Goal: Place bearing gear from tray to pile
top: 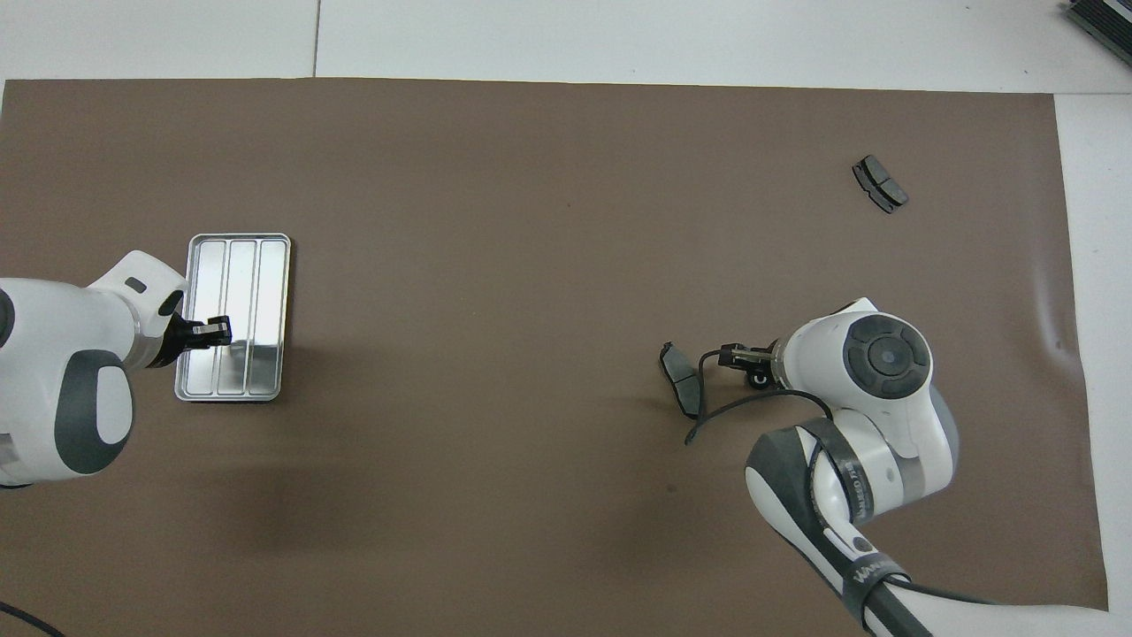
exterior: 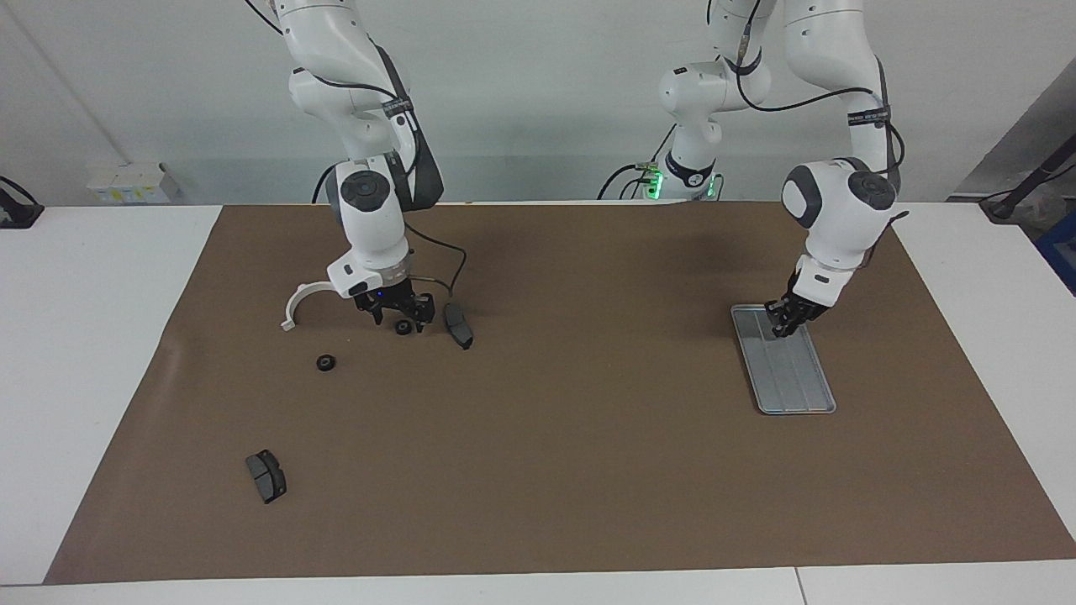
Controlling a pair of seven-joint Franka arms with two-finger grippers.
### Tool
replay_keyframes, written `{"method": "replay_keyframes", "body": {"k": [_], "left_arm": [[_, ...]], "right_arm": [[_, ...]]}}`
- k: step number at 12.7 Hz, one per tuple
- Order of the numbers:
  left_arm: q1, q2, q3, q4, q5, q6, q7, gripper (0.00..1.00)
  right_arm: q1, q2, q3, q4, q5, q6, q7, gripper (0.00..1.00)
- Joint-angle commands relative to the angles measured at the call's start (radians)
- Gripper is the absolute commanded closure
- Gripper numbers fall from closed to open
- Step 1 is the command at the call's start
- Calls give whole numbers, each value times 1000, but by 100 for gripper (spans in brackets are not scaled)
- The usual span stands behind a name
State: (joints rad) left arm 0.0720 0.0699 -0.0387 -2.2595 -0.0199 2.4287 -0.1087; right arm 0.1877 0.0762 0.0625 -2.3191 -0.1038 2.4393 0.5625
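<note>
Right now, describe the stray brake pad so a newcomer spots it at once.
Start at the brown mat and go to the right arm's end of the table. There, the dark grey brake pad lies alone, farther from the robots than every other part. The other brake pad sits beside the right tool, near the white bracket.

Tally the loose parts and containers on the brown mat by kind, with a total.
Brake pads: 2
Small black rings: 2
White bracket: 1
Tray: 1
Total: 6
</note>
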Motion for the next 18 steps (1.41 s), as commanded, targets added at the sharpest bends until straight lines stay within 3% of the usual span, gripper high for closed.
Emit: {"method": "replay_keyframes", "body": {"k": [1, 4, 7, 11, 14, 18], "left_arm": [[-79, 40, 3, 104, 8, -86, -130, 91], [-197, 54, 3, 147, 8, -123, -328, 91], [-331, 59, 3, 161, 8, -123, -530, 91], [-512, 203, 0, 354, 6, -194, -810, 91], [-616, 284, -1, 445, -2, -181, -931, 91], [-701, 312, -4, 443, -31, -174, -939, 90]], "right_arm": [[-39, -27, 14, 45, 18, 0, -35, 0], [-63, -42, 14, 156, 18, -86, -47, 0], [-99, -42, 14, 338, 18, -280, -215, 0], [-138, -41, 13, 528, 84, -489, -363, 0], [-152, -47, 11, 662, 85, -652, -401, 0], [-189, -93, 8, 681, 85, -732, -450, 0]]}}
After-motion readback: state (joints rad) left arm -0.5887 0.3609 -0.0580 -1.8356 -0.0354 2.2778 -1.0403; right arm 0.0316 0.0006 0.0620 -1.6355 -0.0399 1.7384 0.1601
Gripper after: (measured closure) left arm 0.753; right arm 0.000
